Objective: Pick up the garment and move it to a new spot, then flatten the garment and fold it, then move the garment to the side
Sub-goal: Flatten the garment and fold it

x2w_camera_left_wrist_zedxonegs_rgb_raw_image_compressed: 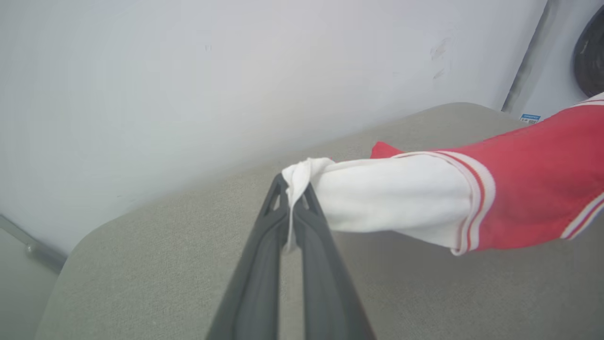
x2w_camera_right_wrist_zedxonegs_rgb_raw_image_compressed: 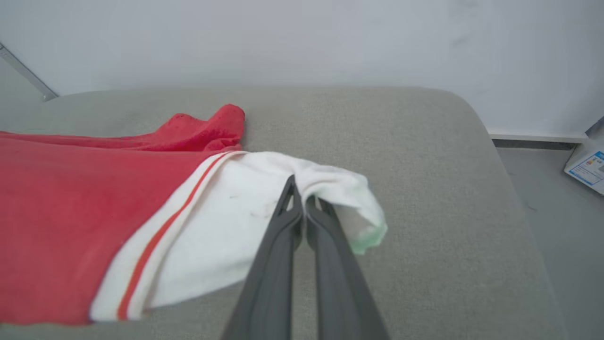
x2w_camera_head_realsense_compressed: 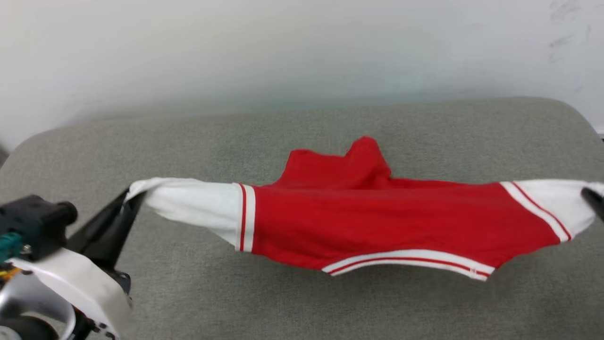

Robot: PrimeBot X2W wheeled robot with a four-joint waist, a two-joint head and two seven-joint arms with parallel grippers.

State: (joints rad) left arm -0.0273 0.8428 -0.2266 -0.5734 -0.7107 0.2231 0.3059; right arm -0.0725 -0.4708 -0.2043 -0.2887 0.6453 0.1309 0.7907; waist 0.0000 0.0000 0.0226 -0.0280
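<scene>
The garment point(x2w_camera_head_realsense_compressed: 377, 222) is a red jersey T-shirt with white sleeves and red-striped trim, stretched sideways above the grey padded table point(x2w_camera_head_realsense_compressed: 302, 127). My left gripper point(x2w_camera_head_realsense_compressed: 128, 194) is shut on the end of its left white sleeve point(x2w_camera_left_wrist_zedxonegs_rgb_raw_image_compressed: 377, 193), pinched at the fingertips point(x2w_camera_left_wrist_zedxonegs_rgb_raw_image_compressed: 295, 189). My right gripper point(x2w_camera_head_realsense_compressed: 590, 193) is at the right edge of the head view, shut on the right white sleeve point(x2w_camera_right_wrist_zedxonegs_rgb_raw_image_compressed: 245, 212), with cloth bunched over the tips point(x2w_camera_right_wrist_zedxonegs_rgb_raw_image_compressed: 302, 189). A red fold point(x2w_camera_head_realsense_compressed: 363, 151) trails onto the table behind. The lettering is hidden.
A pale wall point(x2w_camera_head_realsense_compressed: 302, 47) runs close behind the table's far edge. The table's rounded corners point(x2w_camera_right_wrist_zedxonegs_rgb_raw_image_compressed: 472, 108) drop to a grey floor point(x2w_camera_right_wrist_zedxonegs_rgb_raw_image_compressed: 557, 198), where a white appliance with a white and blue label stands at the right.
</scene>
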